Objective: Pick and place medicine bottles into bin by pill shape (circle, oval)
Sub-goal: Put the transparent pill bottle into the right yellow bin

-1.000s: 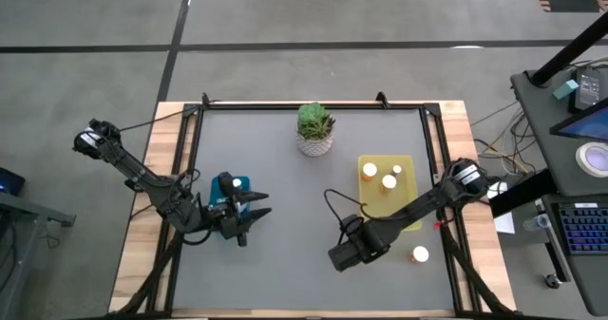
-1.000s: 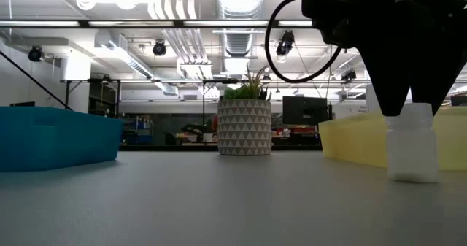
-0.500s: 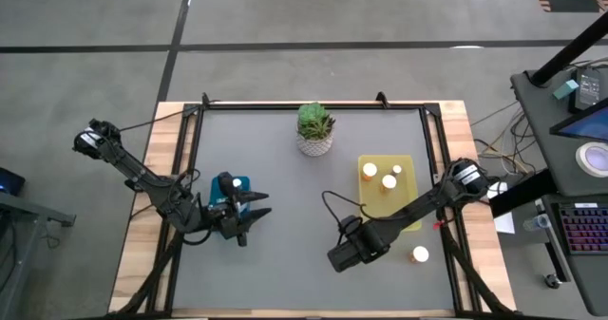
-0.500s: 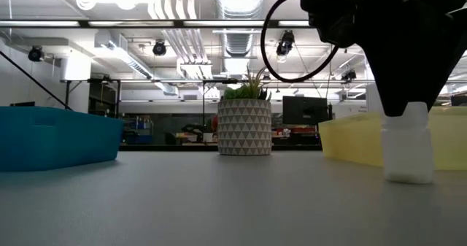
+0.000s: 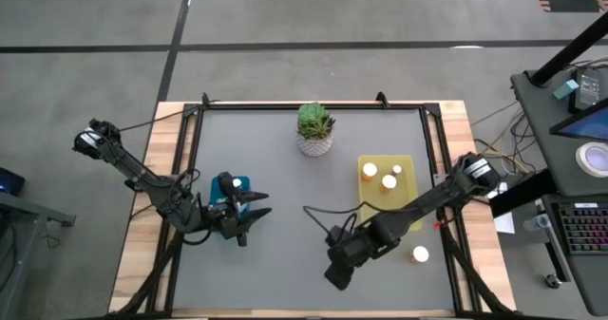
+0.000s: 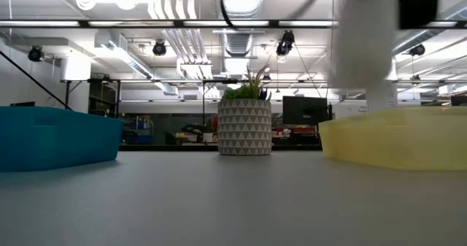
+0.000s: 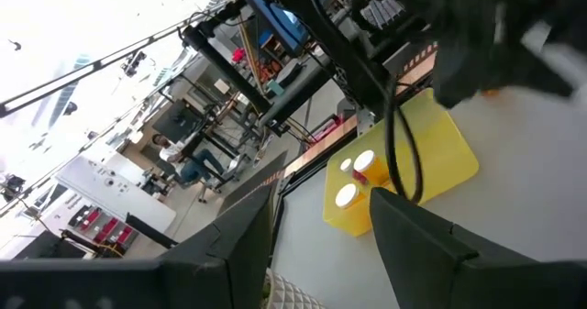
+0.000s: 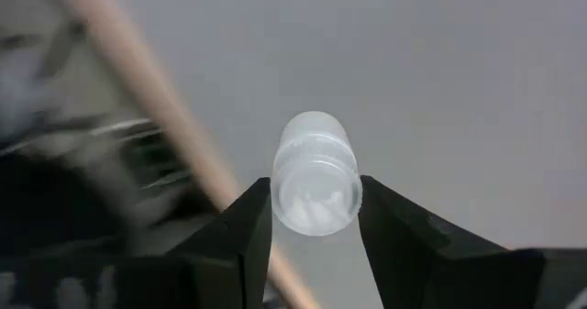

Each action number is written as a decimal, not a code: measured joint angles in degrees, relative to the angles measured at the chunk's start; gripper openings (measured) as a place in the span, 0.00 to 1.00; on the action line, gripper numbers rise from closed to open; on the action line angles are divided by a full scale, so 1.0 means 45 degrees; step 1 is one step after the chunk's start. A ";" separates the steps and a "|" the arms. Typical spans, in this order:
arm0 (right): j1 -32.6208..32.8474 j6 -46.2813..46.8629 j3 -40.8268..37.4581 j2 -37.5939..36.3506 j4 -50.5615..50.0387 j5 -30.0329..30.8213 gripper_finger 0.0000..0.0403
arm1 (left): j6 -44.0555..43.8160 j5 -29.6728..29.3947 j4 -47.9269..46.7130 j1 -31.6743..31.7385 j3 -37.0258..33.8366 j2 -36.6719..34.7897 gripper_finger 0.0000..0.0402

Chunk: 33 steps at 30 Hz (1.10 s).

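Three bottles (image 5: 383,176) in yellow bin (image 5: 407,160), one (image 5: 420,254) left on tabletop (image 5: 285,197), right claw (image 8: 315,219) pinching a white bottle (image 8: 315,185), left claw (image 5: 249,211) spread, idle beside blue bin (image 5: 239,183).

No text, label or number is legible on anything in view.

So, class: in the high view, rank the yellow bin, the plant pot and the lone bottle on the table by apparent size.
1. Yellow bin, largest.
2. Plant pot.
3. Lone bottle, smallest.
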 joint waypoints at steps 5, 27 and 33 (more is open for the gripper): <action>0.0000 -0.1389 0.0000 -0.0587 0.3250 -0.1175 0.34 | 0.0000 0.0000 -0.0002 0.0002 -0.0005 0.0000 0.42; -0.2086 0.1645 -0.0001 -0.3004 -0.9639 0.2625 0.34 | -0.0015 0.0005 0.0107 0.0000 -0.0049 0.0000 0.42; -0.2694 0.1264 -0.0265 -0.3642 -0.9958 0.2903 0.34 | -0.0019 0.0005 0.0107 0.0005 -0.0049 0.0000 0.42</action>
